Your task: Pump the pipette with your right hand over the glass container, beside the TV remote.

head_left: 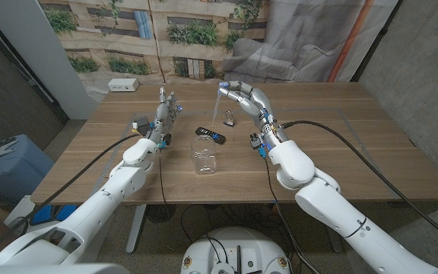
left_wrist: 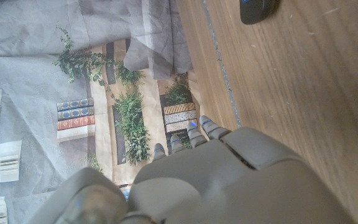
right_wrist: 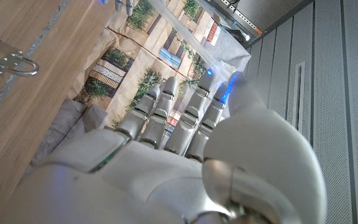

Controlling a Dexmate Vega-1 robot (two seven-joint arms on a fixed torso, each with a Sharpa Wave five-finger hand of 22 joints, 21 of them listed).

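Note:
My right hand (head_left: 245, 99) is raised over the far middle of the table and pinches the top of a thin translucent pipette (head_left: 218, 106), which hangs tip down. The pipette hangs behind the black TV remote (head_left: 210, 135), which lies on the wood. The clear glass container (head_left: 205, 160) stands upright nearer the front edge, in front of the remote and apart from the pipette. My left hand (head_left: 166, 106) stands to the left of the remote with fingers up and apart, holding nothing. The left wrist view has that hand's back (left_wrist: 216, 180) and one end of the remote (left_wrist: 258, 9).
A small metal padlock (head_left: 229, 119) (right_wrist: 5, 59) lies just under my right hand, behind the remote. A white power strip (head_left: 124, 85) sits at the far left corner. A small grey object (head_left: 139, 124) is mounted on my left wrist. Black cables trail off the front edge.

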